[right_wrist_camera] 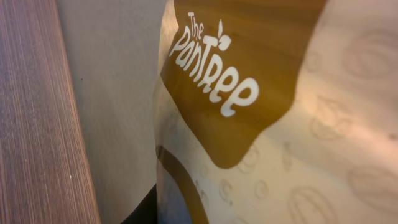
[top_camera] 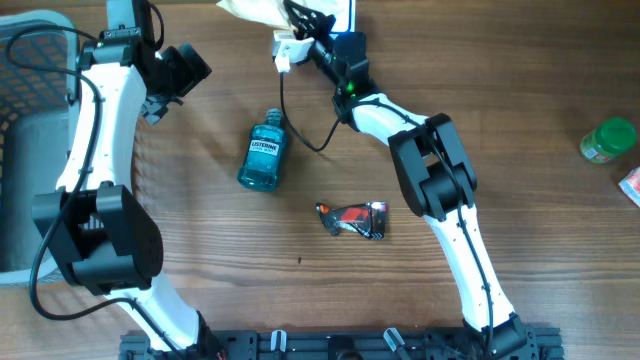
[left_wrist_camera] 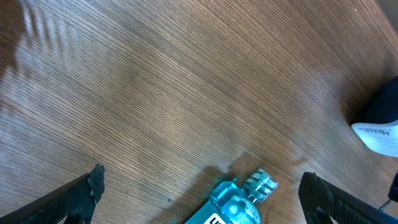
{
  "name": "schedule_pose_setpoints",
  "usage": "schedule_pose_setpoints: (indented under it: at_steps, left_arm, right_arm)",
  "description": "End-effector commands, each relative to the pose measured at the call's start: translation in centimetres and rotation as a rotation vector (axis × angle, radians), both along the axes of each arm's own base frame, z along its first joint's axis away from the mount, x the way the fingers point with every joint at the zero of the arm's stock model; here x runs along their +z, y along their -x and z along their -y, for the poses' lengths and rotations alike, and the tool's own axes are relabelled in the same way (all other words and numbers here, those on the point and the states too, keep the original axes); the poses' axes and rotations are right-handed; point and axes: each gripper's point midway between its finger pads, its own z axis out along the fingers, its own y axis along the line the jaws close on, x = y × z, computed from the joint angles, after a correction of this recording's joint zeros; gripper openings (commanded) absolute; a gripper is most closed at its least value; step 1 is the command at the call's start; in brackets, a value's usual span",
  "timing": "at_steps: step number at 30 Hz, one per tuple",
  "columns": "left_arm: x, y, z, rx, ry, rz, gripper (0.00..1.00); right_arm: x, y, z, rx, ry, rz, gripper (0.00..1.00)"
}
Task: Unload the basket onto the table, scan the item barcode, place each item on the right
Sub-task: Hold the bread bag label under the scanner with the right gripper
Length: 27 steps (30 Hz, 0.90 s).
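Grey mesh thing (top_camera: pixel 30 120): it sits at the far left, beside your table (top_camera: pixel 200 260).
Left gripper (top_camera: pixel 188 68): it hangs over the far left part of the table. In your left wrist view the two black fingers (left_wrist_camera: pixel 93 183) stand wide apart, one at each side of the picture. They hold nothing, and only bare wood and the top of the bottle lie under them.
Blue bottle (top_camera: pixel 265 152): this is the mouthwash. It lies flat on the wood, just right of the left gripper and nearer to you, with its cap pointing to the far edge. Nothing touches it.
Bag (top_camera: pixel 250 10): this cream and brown bag is at the far edge of the table, near the middle. Your right wrist view is full of it, and you can read "The Pantree" on a brown patch.
Right gripper (top_camera: pixel 305 20): it reaches to the far edge, right against the bag. Its jaws are nearly closed. You cannot tell if they pinch the bag, because the fingertips are hidden.
Shiny wrapper (top_camera: pixel 352 218): it lies crumpled near the middle of the table, right of the bottle and apart from it.
Green tub (top_camera: pixel 608 140): it sits far to the right.
Pink packet (top_camera: pixel 632 185): it pokes in at the right edge, near the tub.
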Motion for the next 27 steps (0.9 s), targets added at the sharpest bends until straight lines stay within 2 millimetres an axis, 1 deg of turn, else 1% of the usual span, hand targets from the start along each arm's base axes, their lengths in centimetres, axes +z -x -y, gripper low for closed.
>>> schedule_pose_setpoints:
  at_steps: [1,6,9,15,16,18,20,21,22,23,24,27]
  left_arm:
    - [0.5,0.1,-0.4,0.004,-0.012,0.01,1.0]
    - [0.5,0.1,-0.4,0.004,-0.012,0.01,1.0]
    - [0.5,0.1,-0.4,0.004,-0.012,0.01,1.0]
    - [0.5,0.1,-0.4,0.004,-0.012,0.01,1.0]
    - [0.5,0.1,-0.4,0.004,-0.012,0.01,1.0]
    - [0.5,0.1,-0.4,0.004,-0.012,0.01,1.0]
    - [0.5,0.1,-0.4,0.004,-0.012,0.01,1.0]
    - [0.5,0.1,-0.4,0.004,-0.012,0.01,1.0]
    - [0.5,0.1,-0.4,0.004,-0.012,0.01,1.0]
    - [0.5,0.1,-0.4,0.004,-0.012,0.01,1.0]
    - [0.5,0.1,-0.4,0.004,-0.012,0.01,1.0]
    - [0.5,0.1,-0.4,0.004,-0.012,0.01,1.0]
  right_arm:
    - [1.3,-0.1,-0.1,0.027,-0.069,-0.006,0.05]
    - [1.2,-0.2,0.1,0.028,-0.073,-0.012,0.05]
    - [0.9,-0.2,0.0,0.028,-0.066,-0.027,0.05]
    - [1.0,-0.2,0.0,0.028,-0.075,-0.026,0.05]
    - [1.5,-0.2,0.2,0.024,-0.081,-0.015,0.05]
    - [2.5,-0.3,0.4,0.013,-0.09,0.001,0.05]
    - [3.9,-0.3,0.6,0.007,-0.102,0.017,0.05]
    - [4.9,-0.2,0.6,0.007,-0.109,0.029,0.05]
    - [6.1,-0.1,0.7,0.006,-0.123,0.039,0.05]
    - [8.0,0.1,1.0,0.003,-0.156,0.046,0.05]
    - [8.9,0.2,1.1,0.001,-0.167,0.049,0.05]
    - [13.0,0.5,1.9,-0.033,-0.198,0.078,0.05]
